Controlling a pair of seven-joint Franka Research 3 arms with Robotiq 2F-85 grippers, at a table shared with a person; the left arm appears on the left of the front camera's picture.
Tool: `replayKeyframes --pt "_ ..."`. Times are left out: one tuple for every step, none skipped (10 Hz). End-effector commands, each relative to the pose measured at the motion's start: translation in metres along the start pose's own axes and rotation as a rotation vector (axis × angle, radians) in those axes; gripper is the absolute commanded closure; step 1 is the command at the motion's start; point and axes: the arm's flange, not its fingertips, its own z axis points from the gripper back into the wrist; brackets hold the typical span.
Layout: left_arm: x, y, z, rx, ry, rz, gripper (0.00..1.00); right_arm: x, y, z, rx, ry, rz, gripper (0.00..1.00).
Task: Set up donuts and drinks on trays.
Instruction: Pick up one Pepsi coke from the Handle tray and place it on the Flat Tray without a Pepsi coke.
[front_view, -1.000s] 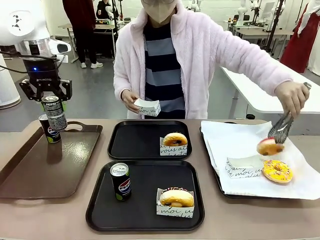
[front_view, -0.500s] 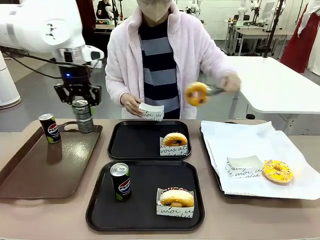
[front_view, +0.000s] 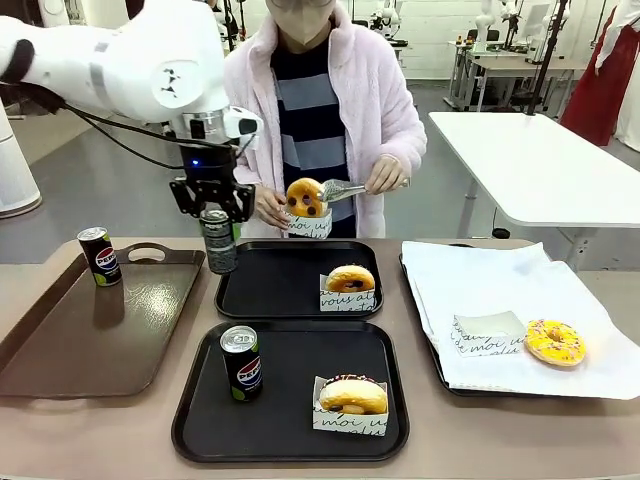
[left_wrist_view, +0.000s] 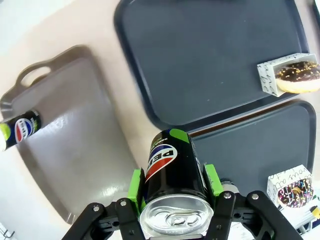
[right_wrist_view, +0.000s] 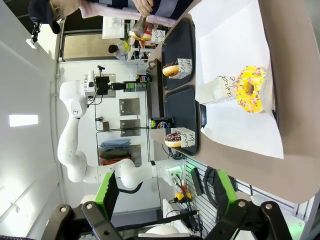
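Note:
My left gripper (front_view: 215, 214) is shut on the top of a black Pepsi can (front_view: 220, 246) and holds it upright, just above the left rim of the far black tray (front_view: 270, 290). In the left wrist view the can (left_wrist_view: 172, 172) sits between the green pads (left_wrist_view: 135, 184). That tray carries a donut in a paper sleeve (front_view: 350, 281). The near black tray (front_view: 290, 425) holds a Pepsi can (front_view: 241, 362) and a chocolate donut in its sleeve (front_view: 351, 398). A person's tongs hold a donut (front_view: 305, 197) over a sleeve in the other hand. My right gripper (right_wrist_view: 167, 200) is open, off the table's side.
A brown handled tray (front_view: 90, 335) at the left holds one more Pepsi can (front_view: 99, 256). At the right, a paper-lined tray (front_view: 470, 290) carries a yellow-glazed donut (front_view: 555, 342) and an empty sleeve (front_view: 487, 332). The person stands at the far edge.
My left arm carried the can rightward from above the brown tray to the far black tray's left rim. The person lifted a donut with tongs from the paper-lined tray to the hand-held sleeve.

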Motion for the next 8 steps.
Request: replayKeyframes --pt "0.015 -0.008 -0.007 -0.002 -0.017 -0.035 0.42 -0.001 0.000 0.001 0.012 0.002 0.006 0.00" --pt "0.019 -0.011 -0.014 -0.008 -0.019 -0.039 0.42 -0.001 0.000 0.001 0.012 0.002 0.006 0.00" --pt "0.029 -0.014 -0.024 -0.024 -0.006 -0.041 0.42 -0.001 0.000 0.001 0.012 0.002 0.006 0.00" --pt "0.026 -0.011 -0.023 -0.029 0.022 -0.049 0.42 -0.001 0.000 0.001 0.012 0.002 0.006 0.00" --pt "0.012 0.001 -0.011 -0.030 0.024 -0.077 0.42 -0.001 0.000 0.001 0.012 0.002 0.006 0.00" --pt "-0.006 0.019 0.005 -0.053 0.057 -0.104 0.42 -0.001 0.000 0.001 0.012 0.002 0.006 0.00" --pt "-0.035 0.048 0.024 -0.069 0.084 -0.152 0.42 -0.001 0.000 0.001 0.012 0.002 0.006 0.00" --pt "-0.062 0.077 0.042 -0.092 0.118 -0.193 0.42 -0.001 0.000 0.001 0.012 0.002 0.006 0.00"
